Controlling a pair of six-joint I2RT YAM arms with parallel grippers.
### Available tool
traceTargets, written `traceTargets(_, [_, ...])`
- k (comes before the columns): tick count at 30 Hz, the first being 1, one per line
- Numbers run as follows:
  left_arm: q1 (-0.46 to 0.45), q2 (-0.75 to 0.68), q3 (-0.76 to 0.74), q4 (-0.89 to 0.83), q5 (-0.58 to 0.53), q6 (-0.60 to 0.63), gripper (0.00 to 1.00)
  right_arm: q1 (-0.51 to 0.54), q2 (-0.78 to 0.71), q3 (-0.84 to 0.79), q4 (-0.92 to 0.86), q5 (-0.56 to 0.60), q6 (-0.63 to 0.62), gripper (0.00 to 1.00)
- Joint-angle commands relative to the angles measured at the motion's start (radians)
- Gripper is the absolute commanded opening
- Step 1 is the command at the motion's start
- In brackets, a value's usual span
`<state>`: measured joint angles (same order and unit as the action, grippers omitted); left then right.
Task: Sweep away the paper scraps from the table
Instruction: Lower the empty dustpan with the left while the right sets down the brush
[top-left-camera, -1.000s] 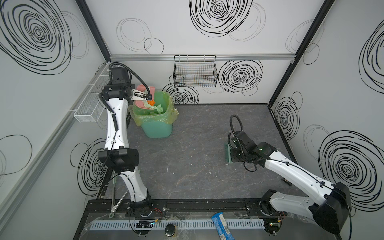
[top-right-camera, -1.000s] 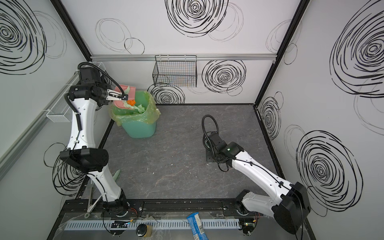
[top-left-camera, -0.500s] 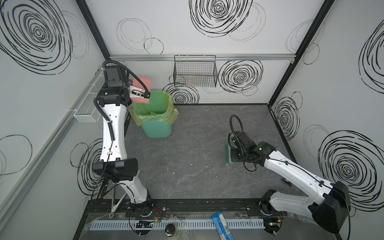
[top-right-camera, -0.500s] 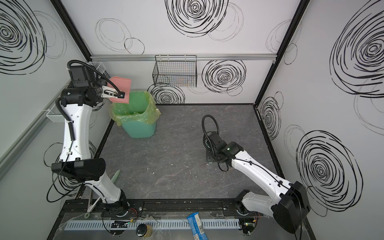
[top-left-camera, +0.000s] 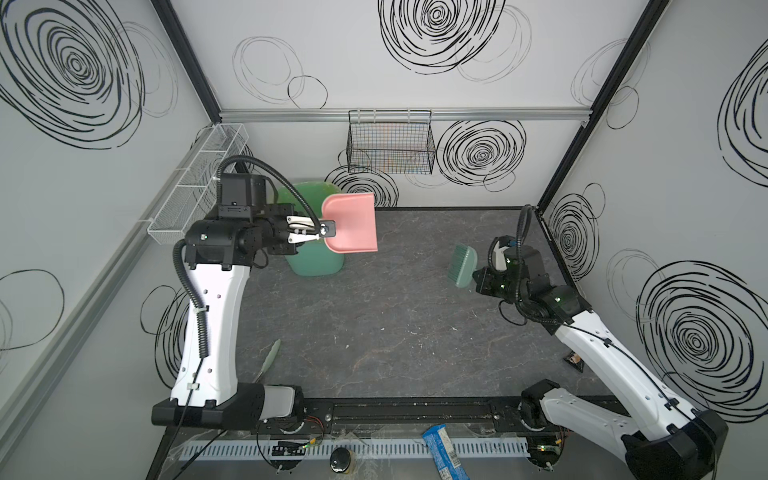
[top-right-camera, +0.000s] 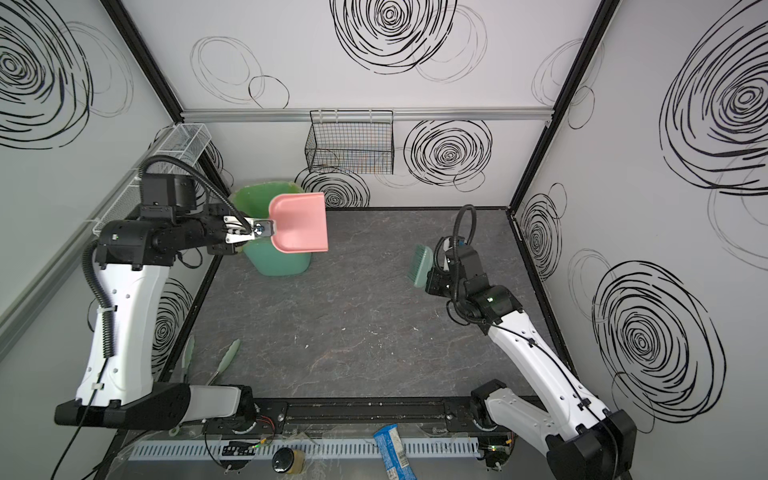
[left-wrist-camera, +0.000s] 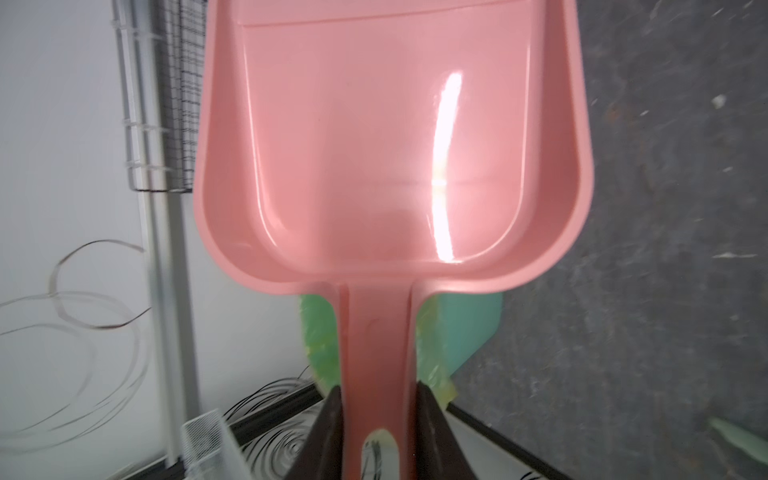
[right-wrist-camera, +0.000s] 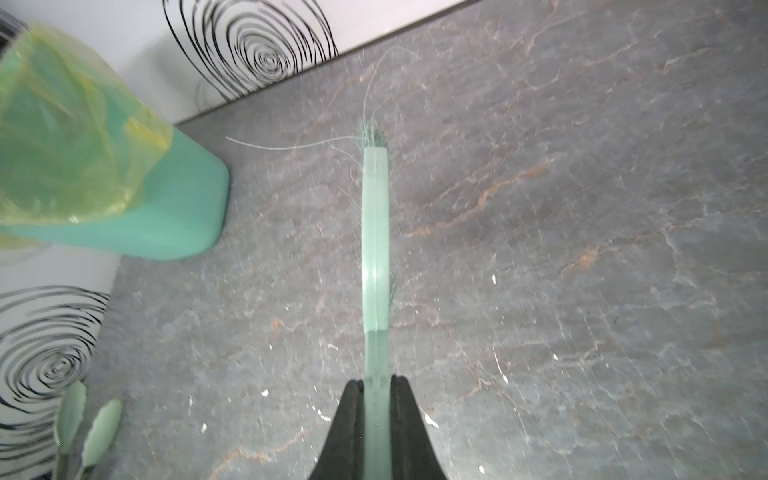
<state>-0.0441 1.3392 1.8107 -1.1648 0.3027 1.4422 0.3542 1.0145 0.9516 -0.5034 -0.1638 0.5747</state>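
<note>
My left gripper (top-left-camera: 313, 229) clamps the pan (top-left-camera: 353, 224) by its handle, scoop empty and raised by the bin (top-left-camera: 316, 262); my right gripper (right-wrist-camera: 376, 384) pinches the brush (top-left-camera: 462, 266), lifted off the table (top-left-camera: 395, 332), where I see no scraps, so probably all binned

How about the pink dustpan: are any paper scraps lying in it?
No, the left wrist view shows the pink dustpan bare and glossy inside, its handle clamped in the left gripper.
</note>
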Motion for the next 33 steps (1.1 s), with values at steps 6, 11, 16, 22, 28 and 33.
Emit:
traceTargets(6, [-0.212,-0.138,-0.595,0.438,0.133,-0.388,0.00,-0.292,0.038,-0.147,0.482,-0.405,0.166,0.00])
traceTargets(11, [-0.298,-0.074,-0.812,0.615,0.127,-0.485,0.00,-0.391,0.129,-0.278,0.648,-0.506,0.245,0.00])
traceTargets(16, [-0.356,0.077,-0.856,0.650,0.121,-0.495,0.00,-0.427,0.228,-0.336,0.664,-0.547,0.221,0.00])
traceTargets(22, [-0.387,0.198,-0.832,0.703,0.102,-0.508,0.01,-0.464,0.307,-0.440,0.795,-0.584,0.231,0.00])
traceTargets(28, [-0.394,0.366,-0.727,0.674,0.063,-0.517,0.06,-0.498,0.375,-0.468,0.772,-0.563,0.186,0.00])
traceTargets(33, [-0.398,0.456,-0.678,0.658,0.045,-0.519,0.15,-0.510,0.381,-0.475,0.683,-0.495,0.112,0.20])
